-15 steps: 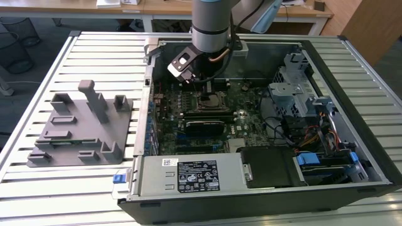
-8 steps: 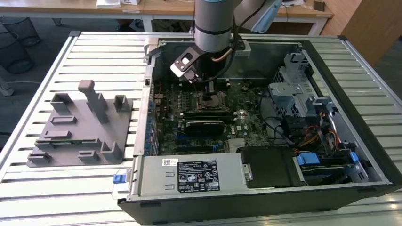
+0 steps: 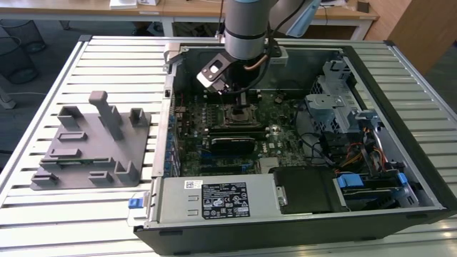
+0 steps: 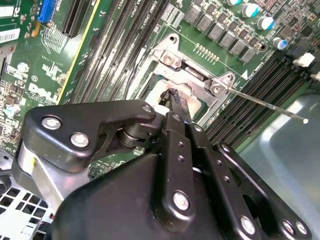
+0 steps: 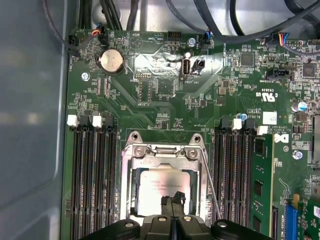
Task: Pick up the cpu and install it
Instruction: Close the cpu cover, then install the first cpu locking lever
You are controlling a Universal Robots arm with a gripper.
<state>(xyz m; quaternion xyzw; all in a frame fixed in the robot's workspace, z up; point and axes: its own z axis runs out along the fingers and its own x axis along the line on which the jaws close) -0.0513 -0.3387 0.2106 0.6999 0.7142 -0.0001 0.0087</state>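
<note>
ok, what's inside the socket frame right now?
The cpu lies inside the socket frame, silvery top showing. The tool covers part of its edge in the first wrist view, so seating there can't be checked.

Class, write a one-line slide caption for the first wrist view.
Claw at the cpu lying inside the metal socket frame, memory slots either side, on the green motherboard.
</note>
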